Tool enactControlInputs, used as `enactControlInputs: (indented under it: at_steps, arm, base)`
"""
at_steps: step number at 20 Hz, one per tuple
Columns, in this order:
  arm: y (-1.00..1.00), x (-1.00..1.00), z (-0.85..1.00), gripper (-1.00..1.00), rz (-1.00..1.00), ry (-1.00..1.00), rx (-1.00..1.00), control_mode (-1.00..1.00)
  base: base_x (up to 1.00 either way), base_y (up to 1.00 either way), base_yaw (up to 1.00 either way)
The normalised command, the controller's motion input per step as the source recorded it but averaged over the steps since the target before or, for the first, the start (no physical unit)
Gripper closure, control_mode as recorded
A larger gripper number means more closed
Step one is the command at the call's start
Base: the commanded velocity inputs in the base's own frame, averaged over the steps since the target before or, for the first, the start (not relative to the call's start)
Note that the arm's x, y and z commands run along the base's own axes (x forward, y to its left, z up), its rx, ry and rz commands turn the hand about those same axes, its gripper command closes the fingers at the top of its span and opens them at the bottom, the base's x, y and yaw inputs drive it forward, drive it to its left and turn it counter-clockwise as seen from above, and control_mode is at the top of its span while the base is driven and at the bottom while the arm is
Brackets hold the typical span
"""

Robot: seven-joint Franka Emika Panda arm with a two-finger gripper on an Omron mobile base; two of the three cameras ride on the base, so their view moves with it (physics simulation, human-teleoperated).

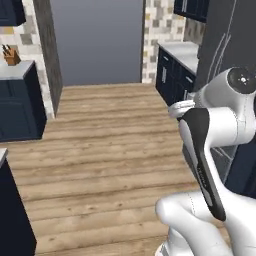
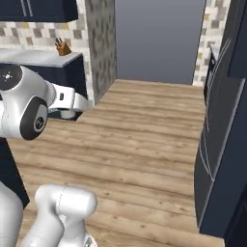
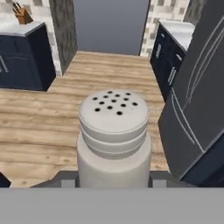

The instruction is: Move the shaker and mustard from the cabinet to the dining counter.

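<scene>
The wooden floor (image 1: 110,150) takes up most of the base views, running back to a grey doorway between tiled walls. A tall dark fridge (image 3: 197,100) stands on the right, with navy lower cabinets and a marble surface (image 1: 182,50) beyond it. On the other side a second marble surface (image 2: 38,57) carries a knife block (image 2: 61,47), the one container here, with dark knife handles sticking out of it.

The arm is folded back over the base, and the hand view shows the shaker (image 3: 113,135) upright, cap holes up, sitting between the claw's finger tips (the tips themselves are mostly hidden low behind the bottle). The claw is partly closed around the shaker's body, so it reads as held, carried above the floor and well clear of any surface.

The likely step is transport toward the dining counter. The main risk is the shaker slipping or tipping out if the base turns sharply, since the grip sits low on a smooth round body. The fridge is close on the right, and a wide arm swing could clip it.
</scene>
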Motion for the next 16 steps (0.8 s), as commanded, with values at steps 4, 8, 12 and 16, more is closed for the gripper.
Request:
enactControlInputs:
  at_steps: [4,8,12,16]
  arm:
    - [0.00,0.00,0.00,1.00,0.00,0.00,0.00,1.00]
    - [0.00,0.00,0.00,1.00,0.00,0.00,0.00,1.00]
    - [0.00,0.00,0.00,1.00,0.00,0.00,0.00,1.00]
    - [0.00,0.00,0.00,1.00,0.00,0.00,0.00,1.00]
  base:
    - [-0.67,0.78,0.71]
    - [-0.56,0.63,0.67]
    - [-0.51,0.43,0.66]
    - [-0.14,0.14,0.64]
